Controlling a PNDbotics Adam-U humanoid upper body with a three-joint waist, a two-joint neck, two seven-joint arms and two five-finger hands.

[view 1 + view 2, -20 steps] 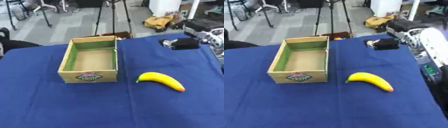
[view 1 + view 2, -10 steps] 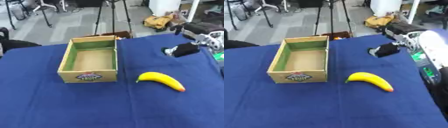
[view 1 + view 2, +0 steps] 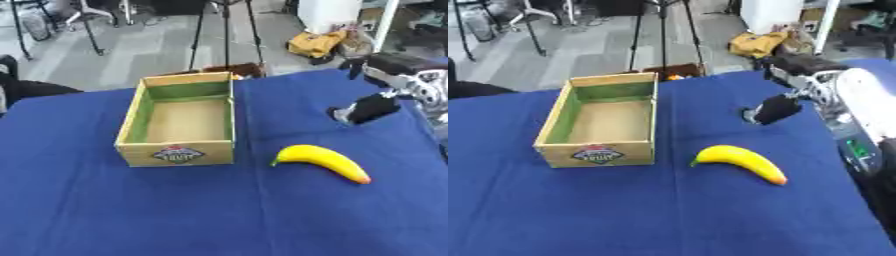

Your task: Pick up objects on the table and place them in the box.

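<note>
— Where's the banana [image 3: 321,161]?
— On the blue desk [image 3: 175,210], right of the open box [image 3: 181,121].
— And the right hand [image 3: 775,108]?
— Above the desk beyond the banana, holding nothing; can't tell how its fingers sit.

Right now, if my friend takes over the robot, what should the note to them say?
Right robot hand: above the blue table, beyond the banana, holding nothing; I cannot tell if its fingers are curled.
Left robot hand: not in view.
Banana: lying on the cloth, to the right of the box.
Cardboard box: open and holds nothing.
Done: nothing boxed yet.
Left: grasp the banana and put it in the box.
</note>
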